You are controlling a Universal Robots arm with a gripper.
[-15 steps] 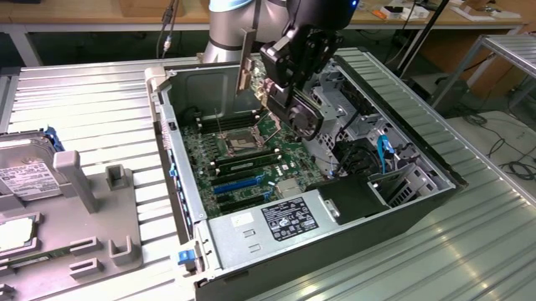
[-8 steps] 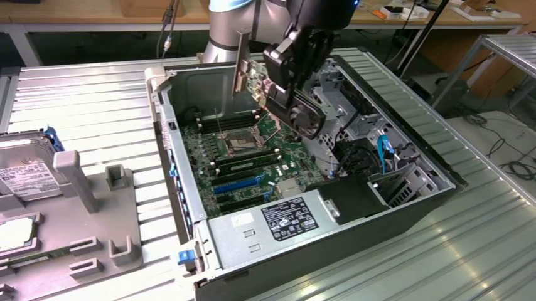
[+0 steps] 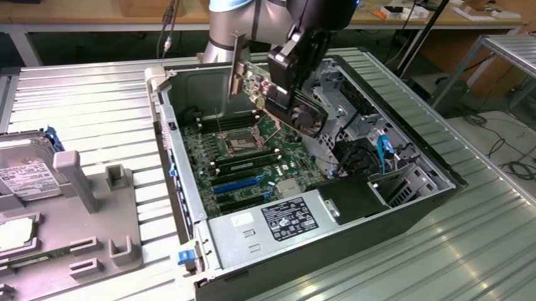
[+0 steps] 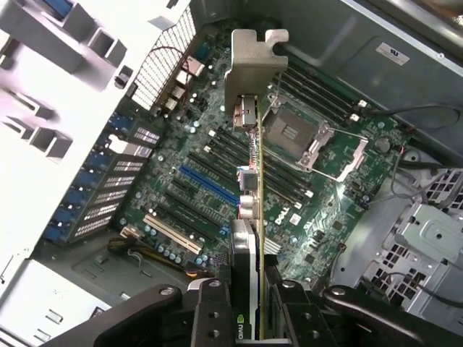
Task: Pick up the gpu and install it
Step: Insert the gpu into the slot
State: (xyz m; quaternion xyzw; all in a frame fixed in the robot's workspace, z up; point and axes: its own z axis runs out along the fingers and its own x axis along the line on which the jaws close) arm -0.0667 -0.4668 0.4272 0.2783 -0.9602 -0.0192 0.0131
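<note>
The gpu (image 3: 261, 94) (image 4: 255, 181) is held clamped between the fingers (image 4: 210, 314) of the gripper (image 3: 285, 78) (image 4: 249, 296), well above the motherboard (image 3: 251, 157) (image 4: 195, 137) of the open computer case (image 3: 159, 113). It touches nothing else. In the wrist view the card is seen edge-on, so its faces are hardly visible. Its near end is covered by the black fingers closed on it from both sides. Its silver bracket (image 3: 237, 63) (image 4: 253, 65) is at the far end, away from the gripper, with its bent tab plainly shown.

In the exterior view the bracket is seen upright beside the arm (image 3: 230, 25), whose upper part is cut off by the picture's edge. Part of the card is hidden behind the gripper, but a stretch of green board and the black fan are made out.

Below the card, the processor socket (image 3: 238, 143) (image 4: 318, 141) and a blue slot (image 3: 238, 183) (image 4: 206, 182) lie uncovered. Which slot the card's lower edge is lined up with cannot be told. A labelled power supply (image 3: 277, 219) is seen at the case's near end. At the exterior view's left, a hard drive (image 3: 25, 175) is partly cut off.
</note>
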